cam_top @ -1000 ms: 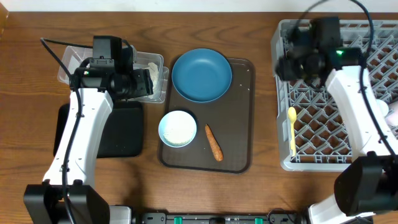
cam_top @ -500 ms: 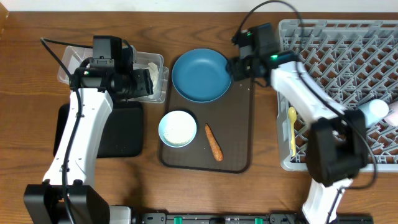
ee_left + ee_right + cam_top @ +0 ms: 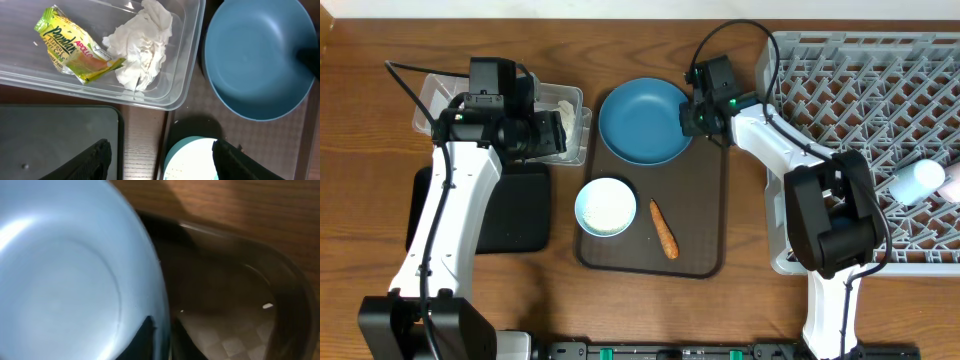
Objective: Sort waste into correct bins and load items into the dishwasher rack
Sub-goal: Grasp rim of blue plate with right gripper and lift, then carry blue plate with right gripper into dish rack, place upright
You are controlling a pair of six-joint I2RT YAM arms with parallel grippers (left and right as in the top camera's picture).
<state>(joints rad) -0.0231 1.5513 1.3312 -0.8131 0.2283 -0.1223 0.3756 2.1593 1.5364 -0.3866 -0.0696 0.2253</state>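
Rack of grey lattice plastic [image 3: 910, 110] at right; on the flat brown serving tray [image 3: 700, 220], the dark blue round plate [image 3: 642, 122], its right rim pinched by the right gripper [image 3: 693, 118] — shallow hold, could slip when lifted. Left gripper [image 3: 165, 157] gapes empty.

Tight at the plate's edge
My right claw [image 3: 162, 340] pinches the dark blue plate [image 3: 65, 280] rim. The brown tray [image 3: 705, 190] wall crowds my right, with the grey rack [image 3: 880, 80] beyond. Bare tray floor lies open toward the carrot [image 3: 664, 229] and the pale bowl [image 3: 606, 206].

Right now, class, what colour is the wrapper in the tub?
Yellow-green wrapper, clearest in left wrist view.
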